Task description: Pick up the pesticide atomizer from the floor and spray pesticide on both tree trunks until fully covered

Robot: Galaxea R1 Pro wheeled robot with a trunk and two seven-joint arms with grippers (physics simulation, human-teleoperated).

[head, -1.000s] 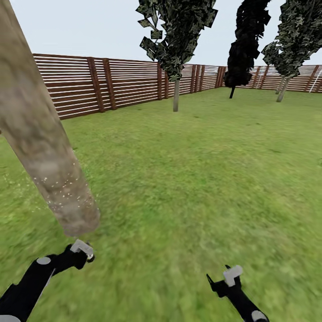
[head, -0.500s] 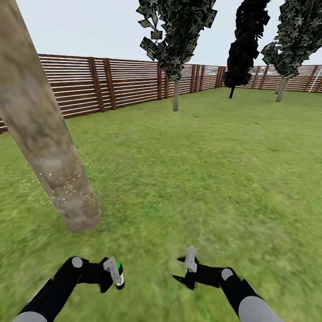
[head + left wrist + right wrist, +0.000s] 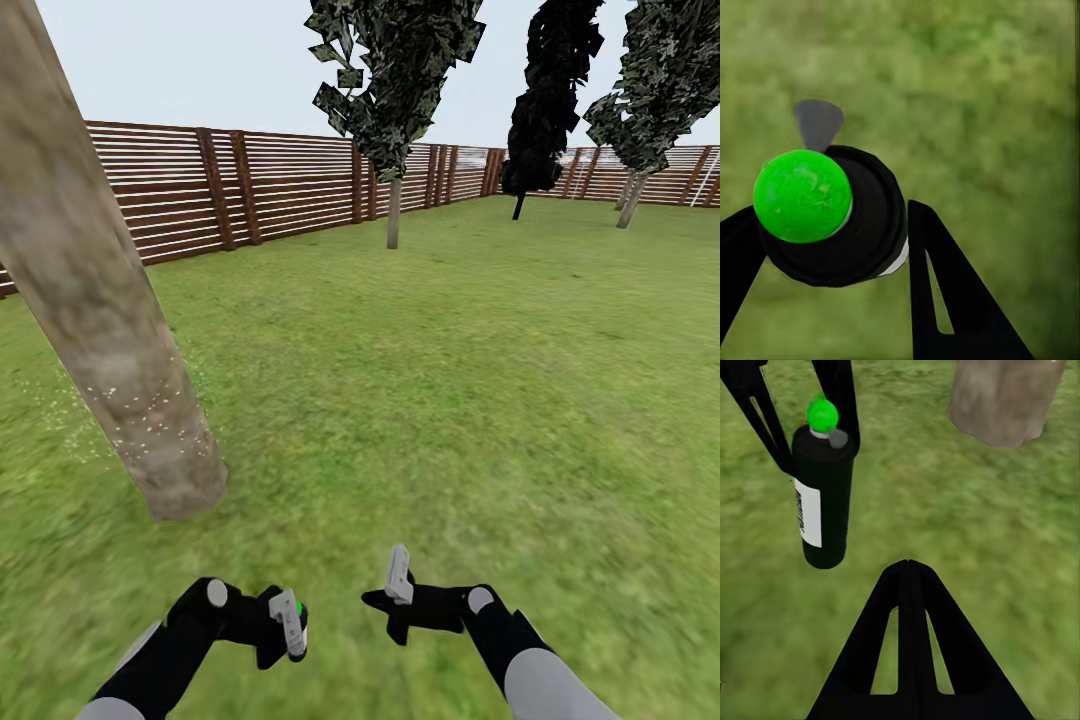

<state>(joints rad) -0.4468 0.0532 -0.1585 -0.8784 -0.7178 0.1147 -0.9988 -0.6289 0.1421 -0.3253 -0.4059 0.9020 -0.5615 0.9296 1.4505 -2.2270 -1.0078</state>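
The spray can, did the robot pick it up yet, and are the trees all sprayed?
Yes, picked up: the left gripper holds the black spray can with its green top above the grass. The near tree trunk has white specks only low down, so it looks partly covered. No spray is coming out now. The right gripper is shut and empty. A second trunk is left to do.

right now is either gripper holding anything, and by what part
The left gripper holds the atomizer, its fingers clamped on the upper body just below the green cap. The right gripper is shut and holds nothing.
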